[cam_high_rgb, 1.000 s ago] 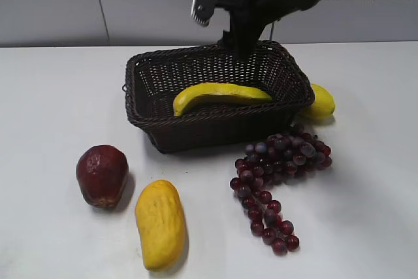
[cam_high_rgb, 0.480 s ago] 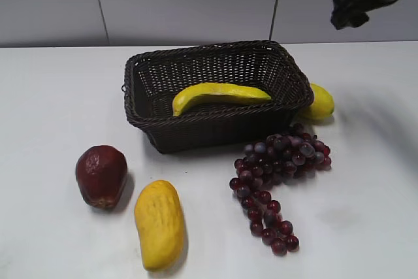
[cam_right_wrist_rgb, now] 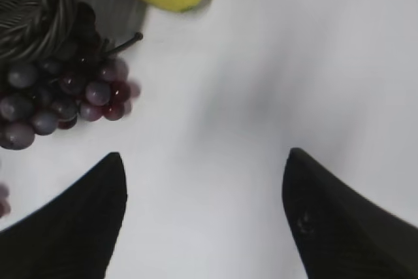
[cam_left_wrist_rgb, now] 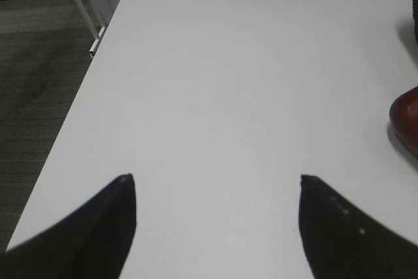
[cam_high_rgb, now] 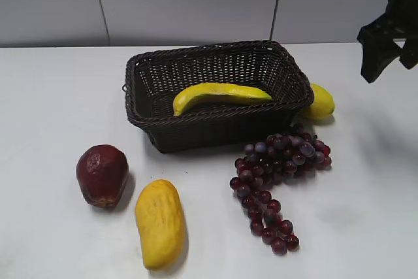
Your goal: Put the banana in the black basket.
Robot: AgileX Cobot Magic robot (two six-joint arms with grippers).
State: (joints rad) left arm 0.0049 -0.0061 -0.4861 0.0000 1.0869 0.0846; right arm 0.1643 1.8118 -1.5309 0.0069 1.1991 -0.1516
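The long yellow banana (cam_high_rgb: pixel 219 95) lies inside the dark woven black basket (cam_high_rgb: pixel 163 117) at the middle of the white table, resting along its front wall. My right gripper (cam_high_rgb: pixel 385 53) hangs open and empty in the air at the far right, well away from the basket; in the right wrist view (cam_right_wrist_rgb: pixel 204 155) its jaws stand wide apart over bare table. The basket's corner (cam_right_wrist_rgb: pixel 36 11) shows at that view's top left. My left gripper (cam_left_wrist_rgb: pixel 217 178) is open and empty over bare table near the left edge; it is out of the exterior view.
A bunch of dark red grapes (cam_high_rgb: pixel 277 174) lies right in front of the basket, also in the right wrist view (cam_right_wrist_rgb: pixel 59 96). A lemon (cam_high_rgb: pixel 321 102) sits behind the basket's right side. A dark red fruit (cam_high_rgb: pixel 102 174) and a stubby yellow fruit (cam_high_rgb: pixel 160 223) lie front left.
My right arm has left the space above the basket and moved off to the right. The banana stays in the basket.
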